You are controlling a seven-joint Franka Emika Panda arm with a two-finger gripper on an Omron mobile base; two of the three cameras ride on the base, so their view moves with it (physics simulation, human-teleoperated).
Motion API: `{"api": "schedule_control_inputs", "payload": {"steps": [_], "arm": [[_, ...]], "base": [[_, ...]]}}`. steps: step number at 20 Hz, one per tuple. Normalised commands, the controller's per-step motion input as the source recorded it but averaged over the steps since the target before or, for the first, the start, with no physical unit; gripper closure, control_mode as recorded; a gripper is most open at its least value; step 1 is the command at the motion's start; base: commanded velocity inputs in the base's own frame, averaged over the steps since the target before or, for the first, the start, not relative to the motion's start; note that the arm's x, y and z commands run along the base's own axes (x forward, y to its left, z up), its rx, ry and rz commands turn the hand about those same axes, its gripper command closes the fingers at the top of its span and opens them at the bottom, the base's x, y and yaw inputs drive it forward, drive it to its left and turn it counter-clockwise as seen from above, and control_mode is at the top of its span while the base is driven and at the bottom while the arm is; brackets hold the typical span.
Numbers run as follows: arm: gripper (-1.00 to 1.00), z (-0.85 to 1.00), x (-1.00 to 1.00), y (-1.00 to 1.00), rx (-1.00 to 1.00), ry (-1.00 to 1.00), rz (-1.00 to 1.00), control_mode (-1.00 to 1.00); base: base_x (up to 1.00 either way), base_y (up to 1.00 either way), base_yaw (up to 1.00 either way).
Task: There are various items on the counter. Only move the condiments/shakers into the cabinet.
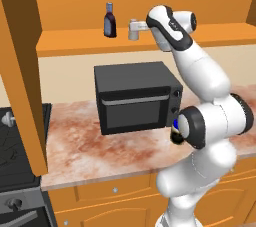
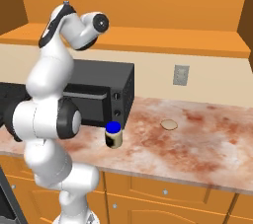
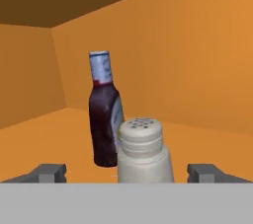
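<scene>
Orange cabinet (image 1: 150,43) walls and its shelf board surround the gripper (image 3: 126,171), whose 2 fingers (image 3: 48,172) stand spread wide, well clear of either side of the grey shaker (image 3: 143,151) standing upright between them. Just beyond the shaker and slightly to the gripper's left stands the dark purple bottle (image 3: 104,114), also upright on the shelf. Far below the gripper, on the marbled counter (image 2: 197,139), the blue-lidded jar (image 2: 113,135) waits beside the black microwave (image 2: 94,97), with the flat tan disc (image 2: 169,124) further off.

By my judgement the shaker has just been set down and let go, so 2 of 3 condiments are shelved. Next the hand should back straight out without tipping the shaker, then swing down to the jar; the disc stays.

From the hand view the clearance around the shaker is plain; the right base view gives the jar and disc in full, while in the left base view the arm hides most of the jar.
</scene>
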Motion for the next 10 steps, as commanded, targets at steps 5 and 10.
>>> {"api": "schedule_control_inputs", "payload": {"steps": [5, 10], "arm": [[-1.00, 0.03, -1.00, -0.25, 0.00, -0.12, 0.00, -1.00], [-1.00, 0.23, -1.00, -0.41, -0.01, -0.14, 0.01, -1.00]], "base": [[0.00, 0.00, 0.00], [0.00, 0.00, 0.00]]}}
